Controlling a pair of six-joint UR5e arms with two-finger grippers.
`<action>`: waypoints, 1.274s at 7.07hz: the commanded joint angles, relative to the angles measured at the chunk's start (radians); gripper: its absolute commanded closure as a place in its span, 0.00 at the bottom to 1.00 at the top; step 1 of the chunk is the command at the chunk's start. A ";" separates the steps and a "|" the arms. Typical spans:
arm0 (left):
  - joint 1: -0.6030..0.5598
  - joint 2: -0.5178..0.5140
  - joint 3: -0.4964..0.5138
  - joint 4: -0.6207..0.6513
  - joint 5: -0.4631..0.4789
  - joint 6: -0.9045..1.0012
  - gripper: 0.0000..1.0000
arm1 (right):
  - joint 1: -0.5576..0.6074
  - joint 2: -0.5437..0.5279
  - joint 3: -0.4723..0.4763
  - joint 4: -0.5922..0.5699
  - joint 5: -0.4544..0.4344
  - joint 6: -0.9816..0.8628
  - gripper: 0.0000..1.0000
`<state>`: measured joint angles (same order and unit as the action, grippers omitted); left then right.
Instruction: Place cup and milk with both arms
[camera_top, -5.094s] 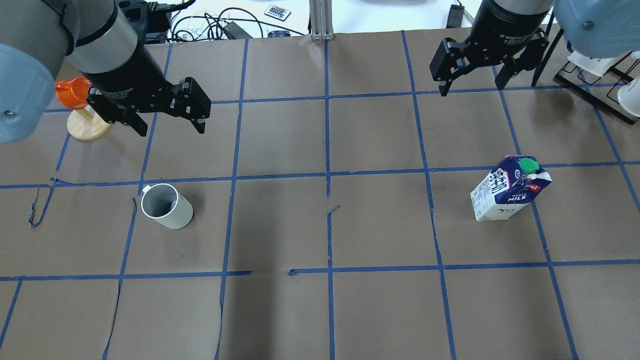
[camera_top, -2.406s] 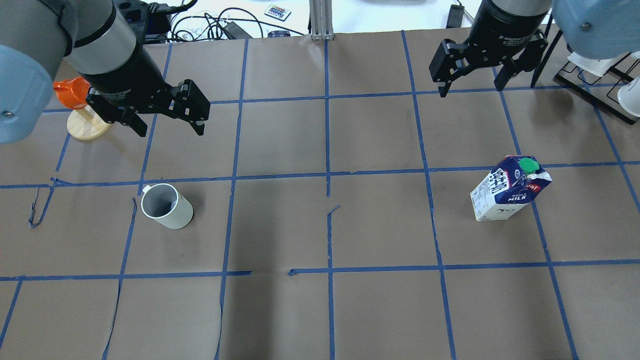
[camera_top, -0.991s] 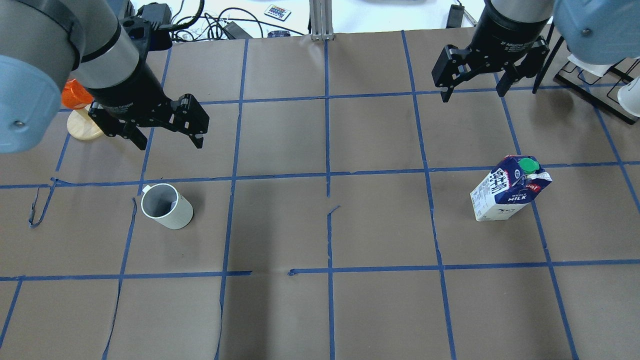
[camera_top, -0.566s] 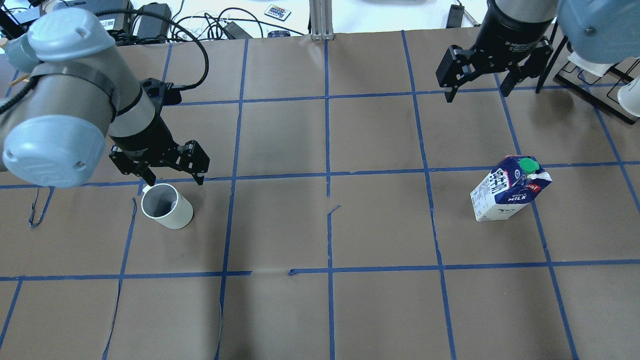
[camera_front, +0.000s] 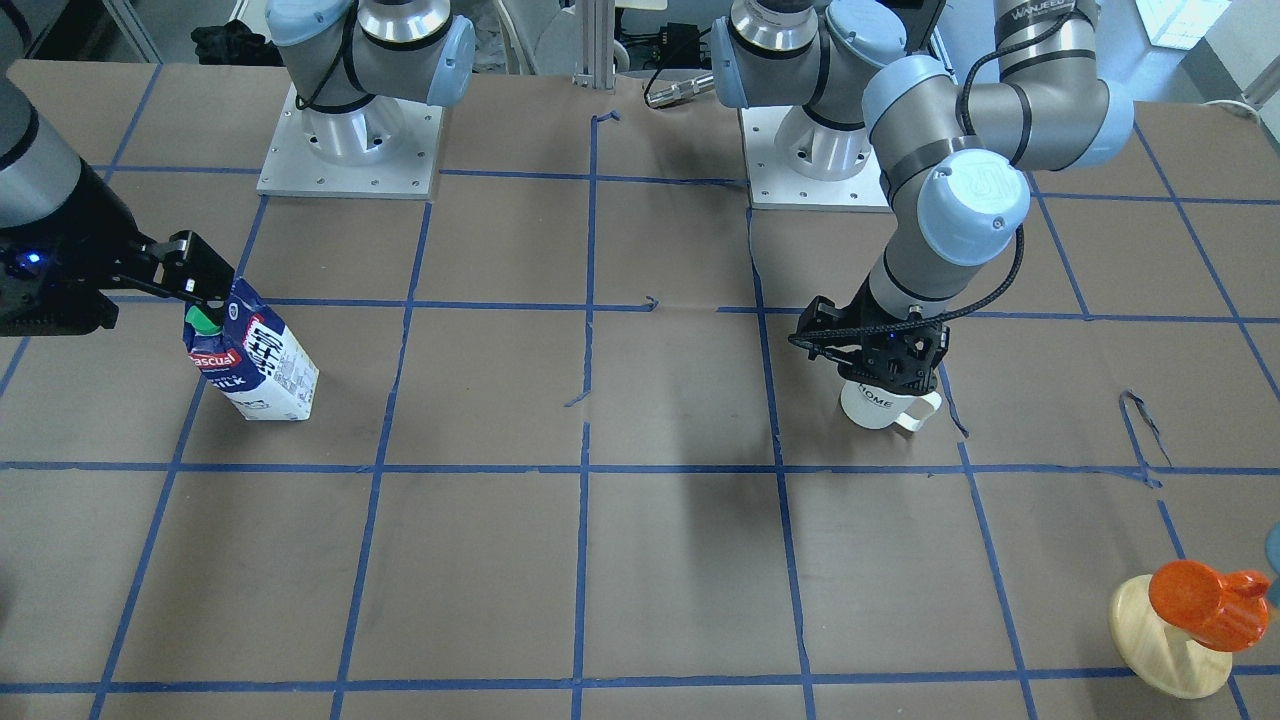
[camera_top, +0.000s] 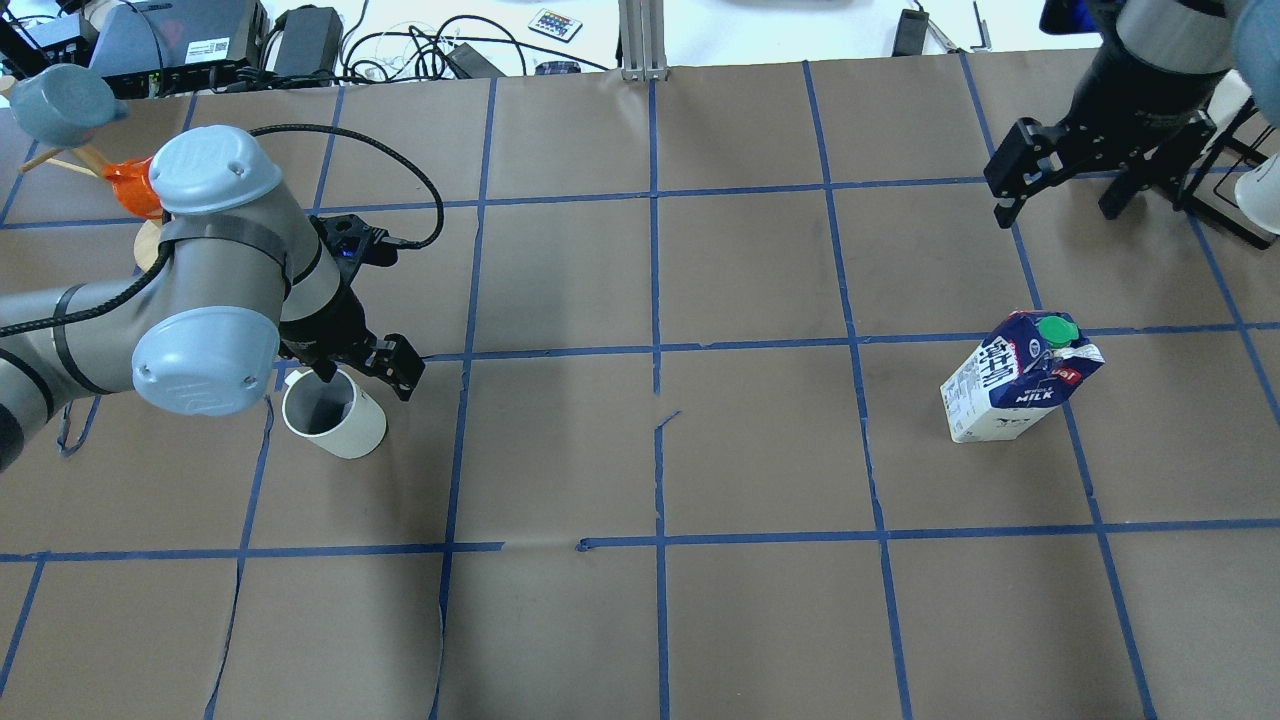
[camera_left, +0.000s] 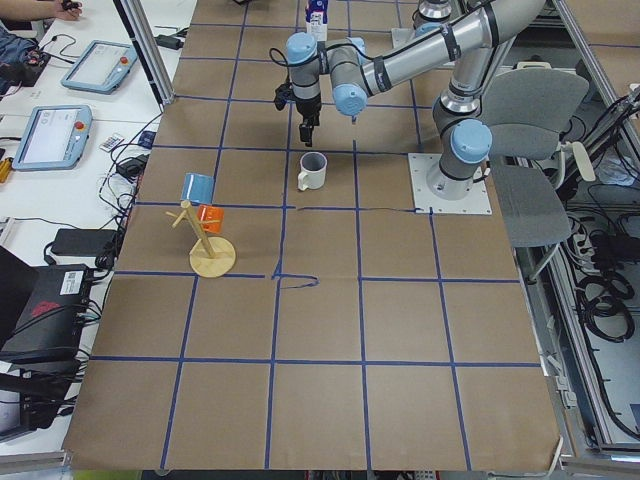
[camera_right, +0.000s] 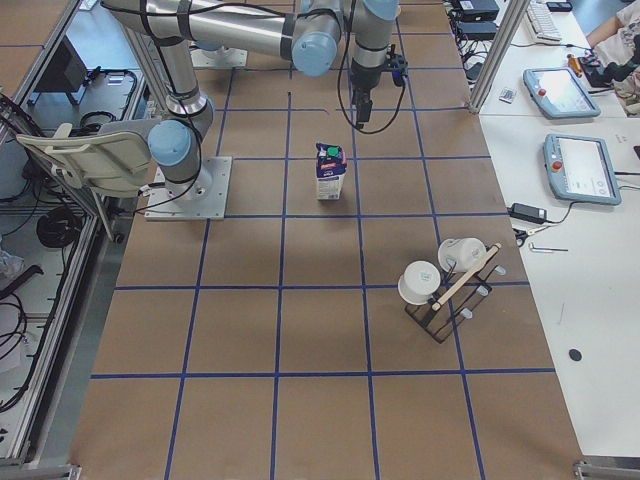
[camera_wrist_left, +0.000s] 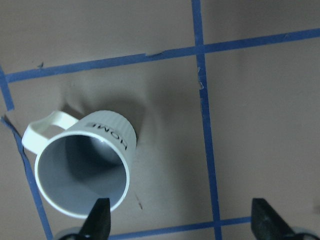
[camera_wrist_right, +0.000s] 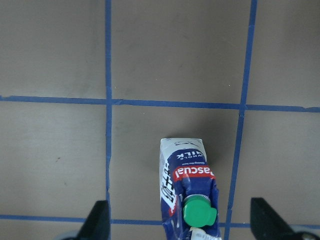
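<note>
The white cup (camera_top: 335, 415) stands upright on the brown table, left of centre, with its handle to the far left. It also shows in the front view (camera_front: 880, 405) and the left wrist view (camera_wrist_left: 85, 170). My left gripper (camera_top: 365, 378) is open just above the cup's far rim, and one finger (camera_wrist_left: 100, 222) is over the rim. The blue and white milk carton (camera_top: 1020, 385) stands at the right, green cap up. My right gripper (camera_top: 1055, 212) is open, high and beyond the carton. The right wrist view shows the carton (camera_wrist_right: 190, 185) between the open fingers, far below.
A wooden peg stand with an orange object (camera_top: 135, 190) and a blue cup (camera_top: 55, 100) is at the far left. A black rack with white cups (camera_right: 445, 285) stands at the far right. Cables and devices (camera_top: 400, 40) lie beyond the far edge.
My left arm swung down and toward me, from near the orange object to just over the cup. My right gripper moved to the right. Both stayed open; cup and carton have not moved.
</note>
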<state>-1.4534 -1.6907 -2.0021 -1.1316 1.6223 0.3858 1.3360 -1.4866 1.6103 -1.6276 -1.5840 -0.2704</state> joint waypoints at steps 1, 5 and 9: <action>0.028 -0.024 -0.017 -0.019 0.030 -0.037 0.00 | -0.040 0.000 0.165 -0.142 -0.011 -0.012 0.00; 0.038 -0.052 -0.015 -0.028 0.025 -0.084 1.00 | -0.055 -0.001 0.301 -0.224 -0.023 -0.033 0.00; -0.019 -0.041 0.055 -0.046 -0.037 -0.380 1.00 | -0.055 -0.004 0.304 -0.222 -0.025 -0.032 0.05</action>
<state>-1.4402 -1.7363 -1.9824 -1.1588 1.6229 0.1160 1.2813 -1.4905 1.9146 -1.8495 -1.6093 -0.3020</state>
